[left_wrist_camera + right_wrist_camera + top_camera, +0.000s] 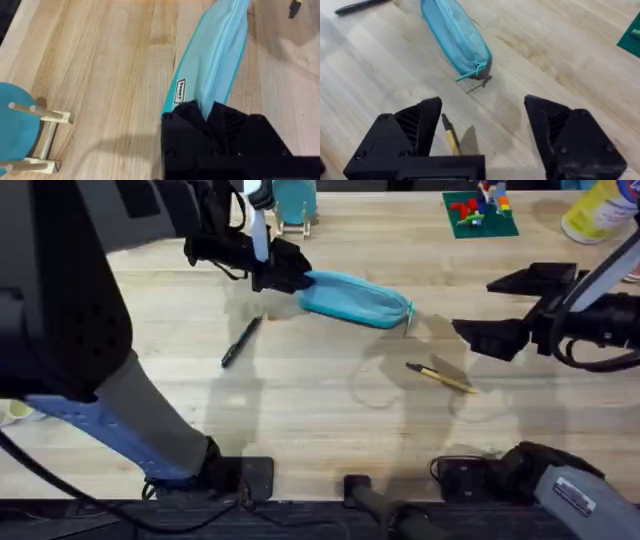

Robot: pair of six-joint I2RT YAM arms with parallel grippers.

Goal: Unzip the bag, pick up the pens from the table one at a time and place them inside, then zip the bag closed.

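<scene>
Nearest me, at five o'clock on the table (pixel 330 430), lies the yellow pen (pixel 441 377), untouched. At nine o'clock from it sits the black pen (pixel 240 341). My right gripper (pixel 482 131) hangs wide open above the yellow pen. Farther, at twelve, my left gripper (pixel 212 112) pinches the bag's (pixel 355 298) end. Its zipper looks closed; unzipping, loading and closing all remain, I judge.

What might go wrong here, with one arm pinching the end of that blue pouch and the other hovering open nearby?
1. The left end effector pinches only the very end of the bag; the fabric may slip free when the zipper is tugged.
2. The zipper pull is thin and lies flat near the table, so the open right end effector may miss it.
3. The yellow pen lies just below that end effector and might get knocked.
</scene>
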